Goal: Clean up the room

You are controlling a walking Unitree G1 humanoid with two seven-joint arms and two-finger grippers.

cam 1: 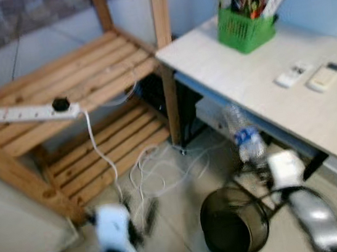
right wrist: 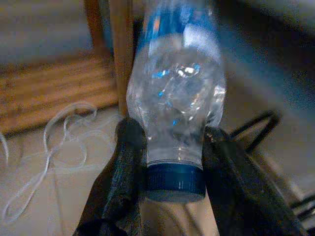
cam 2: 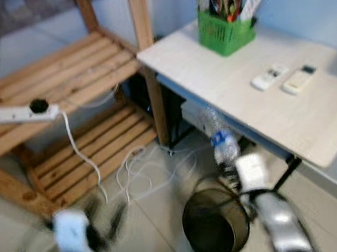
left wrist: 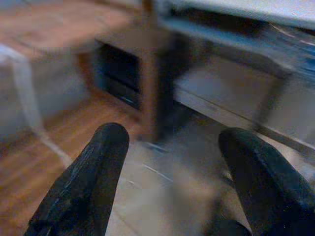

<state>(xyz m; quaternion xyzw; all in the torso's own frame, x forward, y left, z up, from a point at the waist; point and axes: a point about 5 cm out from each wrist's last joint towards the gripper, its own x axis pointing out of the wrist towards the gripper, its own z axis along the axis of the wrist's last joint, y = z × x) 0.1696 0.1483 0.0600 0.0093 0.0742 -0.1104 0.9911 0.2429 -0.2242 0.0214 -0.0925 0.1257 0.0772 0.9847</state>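
Note:
My right gripper [right wrist: 170,147] is shut on a clear plastic bottle [right wrist: 177,93] with a blue label and blue cap, the fingers pinching its neck just above the cap. In the head views the bottle [cam 1: 244,131] hangs above the floor beside a black wire waste bin [cam 1: 233,222], with my right arm [cam 1: 314,215] in front of it. My left gripper [left wrist: 172,162] is open with nothing between its fingers [left wrist: 88,182]; the left arm [cam 1: 112,239] is low at the front left, blurred.
A white desk [cam 1: 262,82] on the right carries a green basket [cam 1: 244,28] of pens and two remotes [cam 1: 311,75]. A wooden shelf rack [cam 1: 65,96] on the left holds a white power strip [cam 1: 30,113]; white cables [cam 1: 156,171] lie on the tiled floor.

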